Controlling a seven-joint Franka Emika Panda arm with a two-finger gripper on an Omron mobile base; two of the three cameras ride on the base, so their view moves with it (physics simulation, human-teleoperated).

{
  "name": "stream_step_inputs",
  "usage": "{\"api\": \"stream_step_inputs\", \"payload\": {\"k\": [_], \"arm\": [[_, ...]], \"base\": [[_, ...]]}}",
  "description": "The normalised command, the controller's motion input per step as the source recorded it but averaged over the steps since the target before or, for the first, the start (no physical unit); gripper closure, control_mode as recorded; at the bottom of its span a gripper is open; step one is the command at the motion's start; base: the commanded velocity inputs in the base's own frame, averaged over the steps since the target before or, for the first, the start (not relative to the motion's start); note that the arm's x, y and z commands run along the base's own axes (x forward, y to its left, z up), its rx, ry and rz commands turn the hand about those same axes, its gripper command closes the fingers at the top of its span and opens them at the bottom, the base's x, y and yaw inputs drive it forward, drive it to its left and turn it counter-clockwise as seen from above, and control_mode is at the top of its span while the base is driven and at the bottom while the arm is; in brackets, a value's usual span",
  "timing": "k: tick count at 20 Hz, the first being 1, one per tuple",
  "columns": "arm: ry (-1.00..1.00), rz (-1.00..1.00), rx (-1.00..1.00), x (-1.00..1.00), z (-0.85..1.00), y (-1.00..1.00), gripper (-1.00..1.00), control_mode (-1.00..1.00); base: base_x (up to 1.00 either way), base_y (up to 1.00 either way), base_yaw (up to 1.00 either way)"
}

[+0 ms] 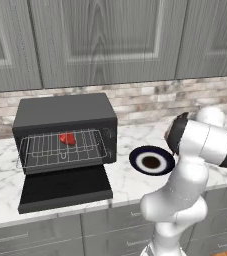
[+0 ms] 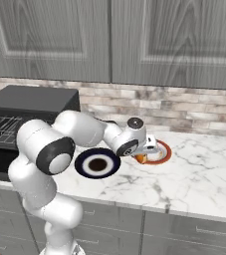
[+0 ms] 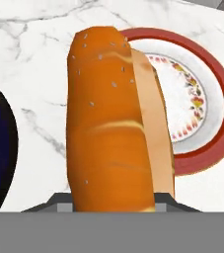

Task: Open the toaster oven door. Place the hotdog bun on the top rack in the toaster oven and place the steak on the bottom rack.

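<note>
Fingers clenched on the bun (image 3: 116, 123), the gripper (image 2: 143, 149) hangs over the red plate (image 3: 217, 89); the steak (image 1: 68, 138) sits on the oven's (image 1: 65, 130) pulled-out rack. A loose hold could drop the bun in transit.

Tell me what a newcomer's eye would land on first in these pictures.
The orange hotdog bun looms large in the hand view, standing up between the jaws above a red-rimmed plate on the marble counter. To the left on that counter, the black toaster oven has its door dropped open, and the red steak lies inside on a wire rack. A dark blue plate lies between oven and arm.
</note>
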Motion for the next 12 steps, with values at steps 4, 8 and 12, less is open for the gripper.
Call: {"api": "stream_step_inputs", "payload": {"k": [4,8,12], "arm": [[0.0,0.02,0.0,-0.4,0.53,0.36,1.0,-1.0],[0.0,0.01,0.0,-0.36,0.5,0.39,1.0,-1.0],[-0.01,0.02,0.0,-0.4,0.41,0.43,1.0,-1.0]], "base": [[0.0,0.0,0.0],[0.0,0.0,0.0],[0.0,0.0,0.0]]}}
